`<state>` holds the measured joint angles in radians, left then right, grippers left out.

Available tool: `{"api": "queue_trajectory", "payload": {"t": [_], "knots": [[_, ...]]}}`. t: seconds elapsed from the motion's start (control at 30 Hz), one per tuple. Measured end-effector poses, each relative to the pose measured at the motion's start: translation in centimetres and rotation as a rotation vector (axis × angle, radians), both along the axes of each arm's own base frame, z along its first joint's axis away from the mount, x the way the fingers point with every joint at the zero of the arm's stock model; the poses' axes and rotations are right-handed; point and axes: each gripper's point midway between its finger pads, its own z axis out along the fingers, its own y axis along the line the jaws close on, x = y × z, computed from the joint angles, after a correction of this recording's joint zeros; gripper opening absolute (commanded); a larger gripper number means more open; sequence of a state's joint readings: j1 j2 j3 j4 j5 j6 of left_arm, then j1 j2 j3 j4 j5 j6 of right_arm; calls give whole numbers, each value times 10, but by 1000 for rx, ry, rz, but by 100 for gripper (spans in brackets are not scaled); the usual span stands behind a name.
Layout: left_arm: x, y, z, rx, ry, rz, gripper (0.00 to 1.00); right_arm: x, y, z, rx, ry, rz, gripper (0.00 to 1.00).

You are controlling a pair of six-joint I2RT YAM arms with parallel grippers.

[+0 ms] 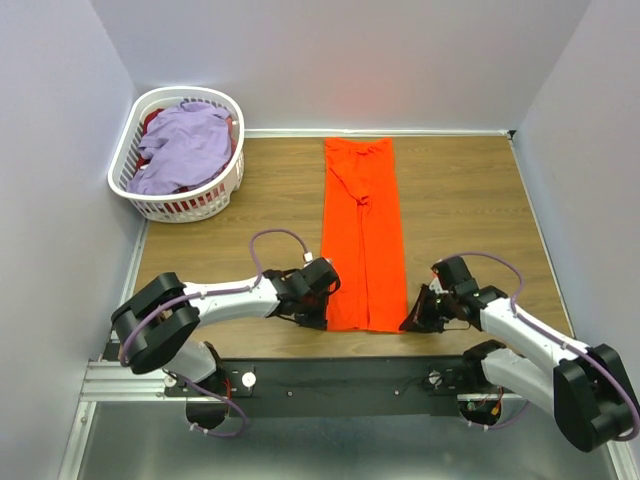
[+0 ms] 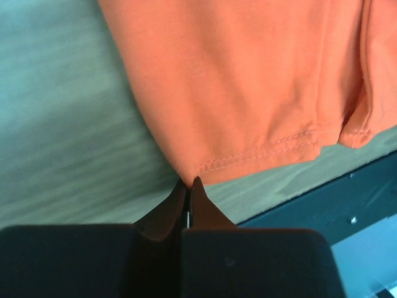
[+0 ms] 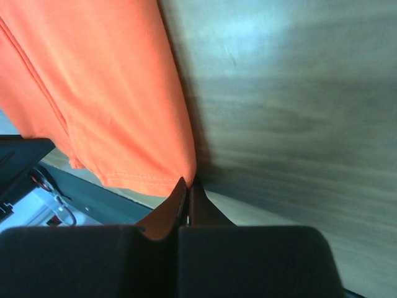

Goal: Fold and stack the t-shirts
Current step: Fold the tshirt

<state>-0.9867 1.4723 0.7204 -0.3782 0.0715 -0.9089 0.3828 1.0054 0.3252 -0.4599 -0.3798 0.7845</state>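
Orange t-shirt — one; lavender t-shirt — one

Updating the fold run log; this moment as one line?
left gripper: shut on near corner of bright orange cloth t-shirt | right gripper: shut on opposite near corner | shirt: flat, narrow

The orange tee lies on the tabletop, folded lengthwise into a narrow strip, hem nearest. The lavender tee sits crumpled in the basket.
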Motion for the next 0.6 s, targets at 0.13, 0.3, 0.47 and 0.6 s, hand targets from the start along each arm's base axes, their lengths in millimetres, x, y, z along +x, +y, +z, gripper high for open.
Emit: {"api": "queue_trajectory", "payload": {"t": [0.13,0.3,0.47,0.6], "knots": [[-15,10,1,2,7,-13,0,-11,-1,2,8,-2,9,1],[-6,15,10,16,-19,-22,0,-7,-1,8,-13,22,12,1],[69,3,43,-20,-154,32,0,44,3,31,-95,-47,-11,1],[127,5,64,-36,-260,81,0,125,11,78,-170,-245,-20,1]]}}
